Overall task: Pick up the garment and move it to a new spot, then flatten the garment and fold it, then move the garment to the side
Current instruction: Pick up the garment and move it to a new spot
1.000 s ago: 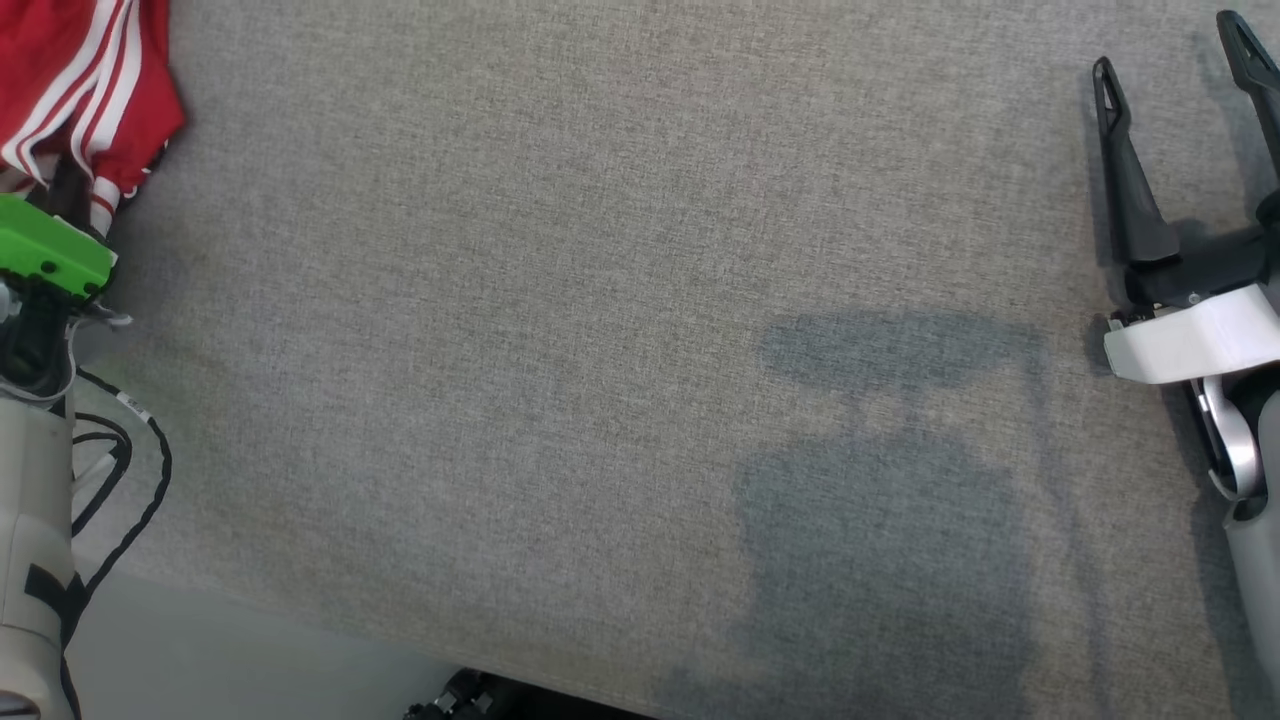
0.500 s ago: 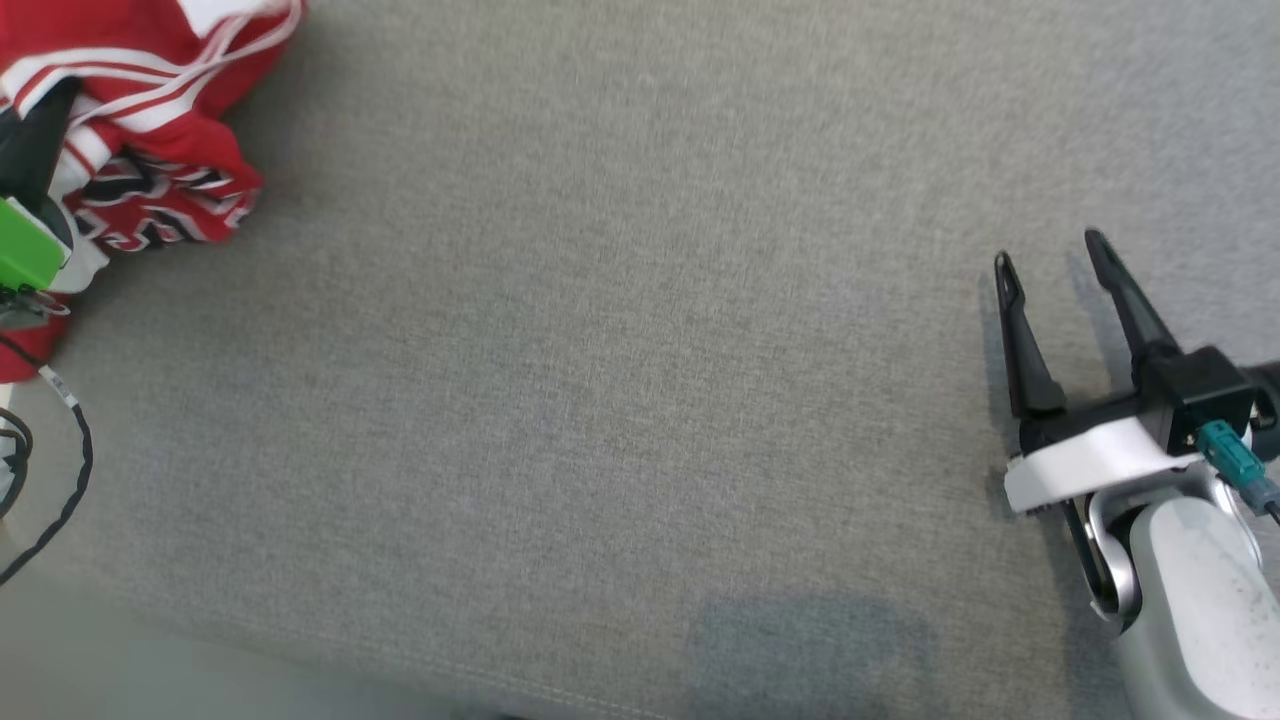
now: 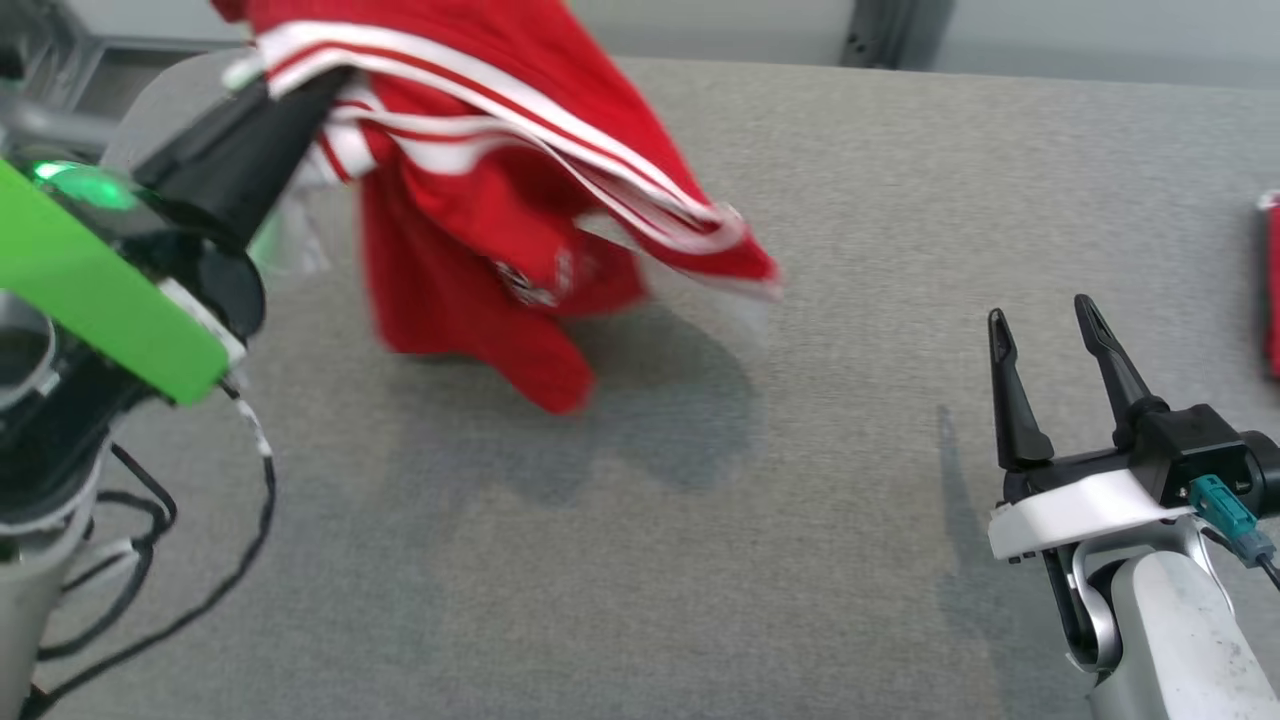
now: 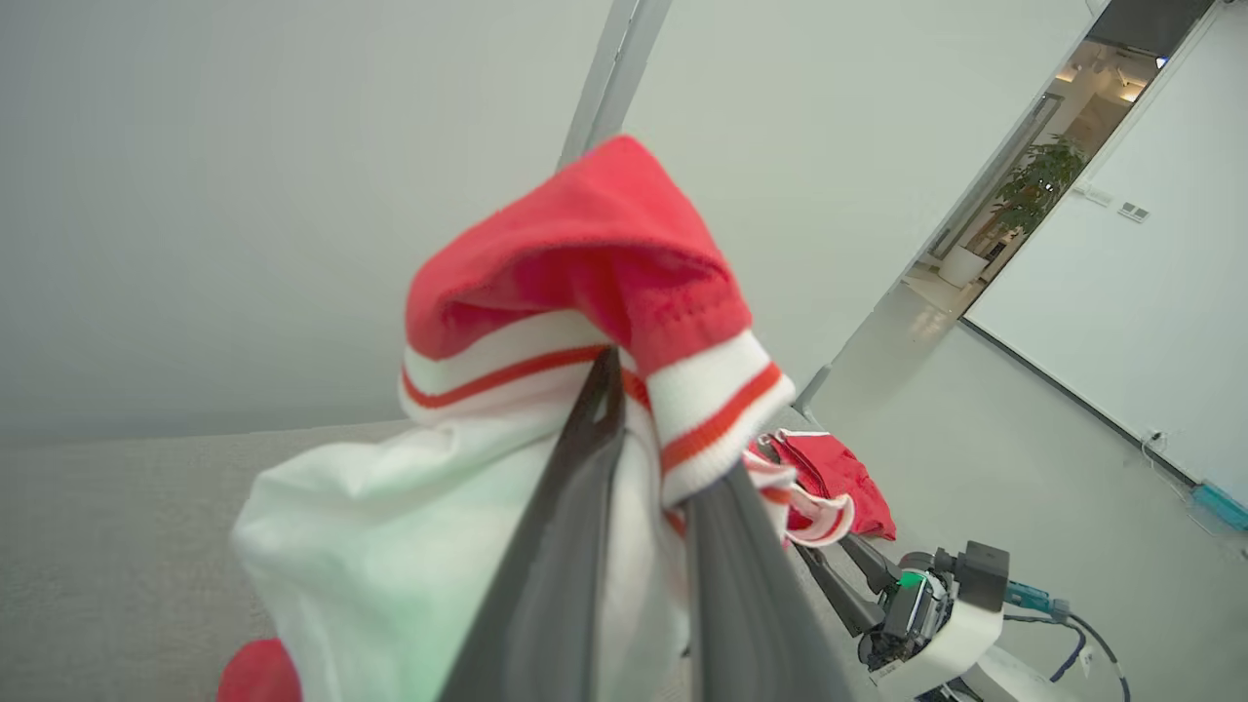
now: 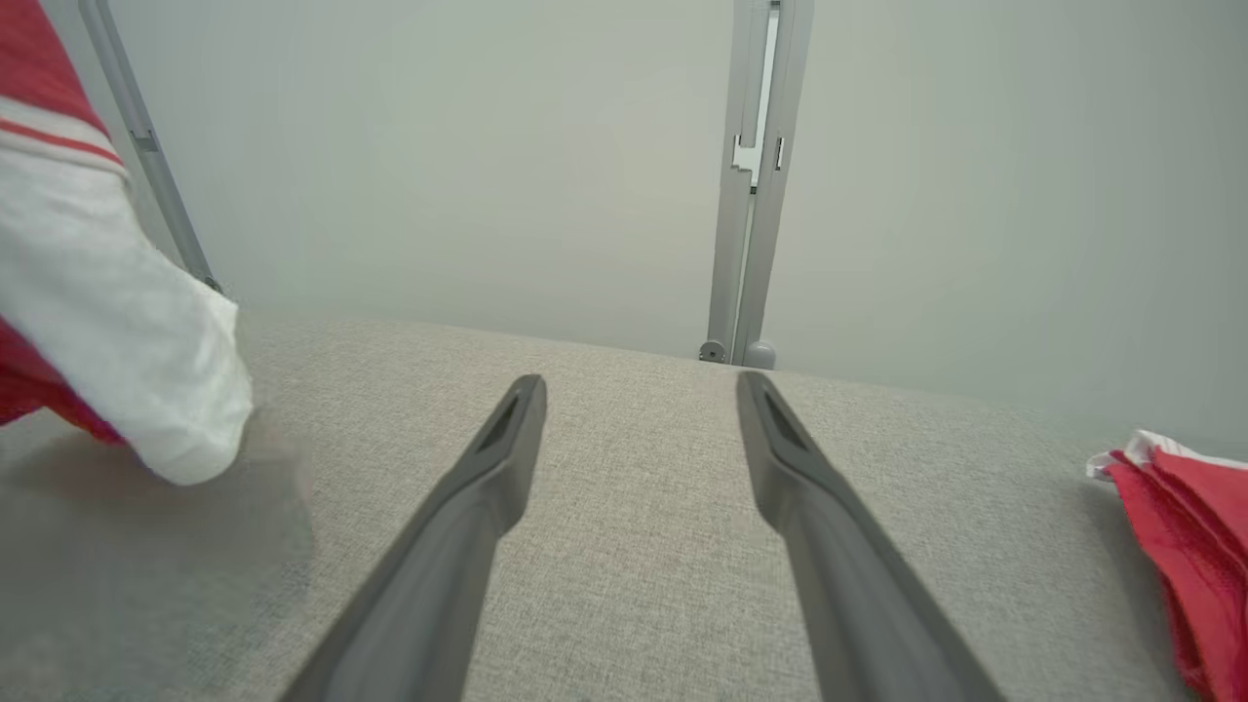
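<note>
A red knitted garment with white stripes and a white lining (image 3: 480, 230) is held up over the far left of the grey fabric-covered bench (image 3: 700, 560) by the left gripper (image 3: 320, 90). In the left wrist view its jaws are seen closed to a narrow gap on a bunched striped band, with cloth spilling over both fingers. Most of the garment hangs below the grip. Whether its lowest fold touches the bench cannot be told. Its edges are blurred, which suggests swinging.

The right gripper (image 3: 1040, 310) is held low over the near right of the bench, its jaws parted wide with nothing between them. A second red cloth (image 3: 1270, 290) lies at the far right edge, well apart from the carried garment.

The grip is judged to be the main risk: only a small bunch is pinched, so a quick move could let the band slide out and the garment drop short of its new spot. If it is set down while swinging, it is likely to land crumpled or doubled over, and flattening would be made harder. A trailing fold could also be dragged along the bench and twisted. The garment is borne by the jaws alone, not by any bin or basket.
</note>
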You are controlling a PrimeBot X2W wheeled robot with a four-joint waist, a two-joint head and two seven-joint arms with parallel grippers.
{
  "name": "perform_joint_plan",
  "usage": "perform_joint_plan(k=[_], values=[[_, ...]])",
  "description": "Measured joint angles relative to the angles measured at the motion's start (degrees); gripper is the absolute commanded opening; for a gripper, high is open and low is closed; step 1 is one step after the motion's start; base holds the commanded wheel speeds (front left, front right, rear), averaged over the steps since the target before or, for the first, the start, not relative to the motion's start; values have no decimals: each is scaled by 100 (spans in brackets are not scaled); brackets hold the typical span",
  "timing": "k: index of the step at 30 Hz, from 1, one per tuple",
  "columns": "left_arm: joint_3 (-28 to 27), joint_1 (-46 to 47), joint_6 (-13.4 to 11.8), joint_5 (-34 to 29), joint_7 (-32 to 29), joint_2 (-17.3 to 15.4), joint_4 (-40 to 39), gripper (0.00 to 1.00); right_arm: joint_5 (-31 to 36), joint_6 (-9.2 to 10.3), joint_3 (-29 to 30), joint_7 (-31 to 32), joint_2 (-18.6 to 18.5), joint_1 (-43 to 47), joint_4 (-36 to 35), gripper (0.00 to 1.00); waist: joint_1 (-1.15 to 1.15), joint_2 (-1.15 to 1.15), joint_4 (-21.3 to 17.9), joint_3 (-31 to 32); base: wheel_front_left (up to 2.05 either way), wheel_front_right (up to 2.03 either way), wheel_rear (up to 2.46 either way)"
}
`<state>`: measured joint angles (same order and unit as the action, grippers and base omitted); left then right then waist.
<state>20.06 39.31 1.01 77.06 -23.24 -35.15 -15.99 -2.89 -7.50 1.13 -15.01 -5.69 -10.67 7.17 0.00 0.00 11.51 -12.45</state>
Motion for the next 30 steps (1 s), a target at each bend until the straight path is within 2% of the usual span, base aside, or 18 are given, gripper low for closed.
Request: perform_joint_plan(k=[3,6,10,13,17,21,25,30], values=[[56,-124,-132,203,-181,-2,-580,0,-7,-1,-27,-2,73,5,-67,100,0,0,-279,84,0,0,0],[66,-145,-248,199,-344,-146,-836,0,-22,0,-27,-3,113,7,-115,100,0,0,-582,104,0,0,0],[57,-93,-333,132,-380,-191,-593,0,-49,0,-55,-3,179,-33,-174,100,0,0,-979,55,0,0,0],[108,111,-363,71,-331,-40,-48,0,-73,0,-111,-3,224,-108,-193,100,0,0,-1255,-34,0,0,0],[322,467,-376,-93,-179,390,823,0,-126,0,-170,-3,264,-204,-200,100,0,0,-1608,-212,0,0,0],[767,730,-299,-426,51,972,1829,0,-319,0,-246,-3,269,-258,-193,100,0,0,-1912,-438,0,0,0],[1120,836,-12,-631,379,1597,2918,0,-469,0,-310,-3,274,-266,-166,100,0,0,-2179,-651,0,0,0],[1400,1032,276,-983,1107,2395,4139,0,-520,0,-392,-3,277,-252,-98,100,0,0,-2408,-857,0,0,0]])
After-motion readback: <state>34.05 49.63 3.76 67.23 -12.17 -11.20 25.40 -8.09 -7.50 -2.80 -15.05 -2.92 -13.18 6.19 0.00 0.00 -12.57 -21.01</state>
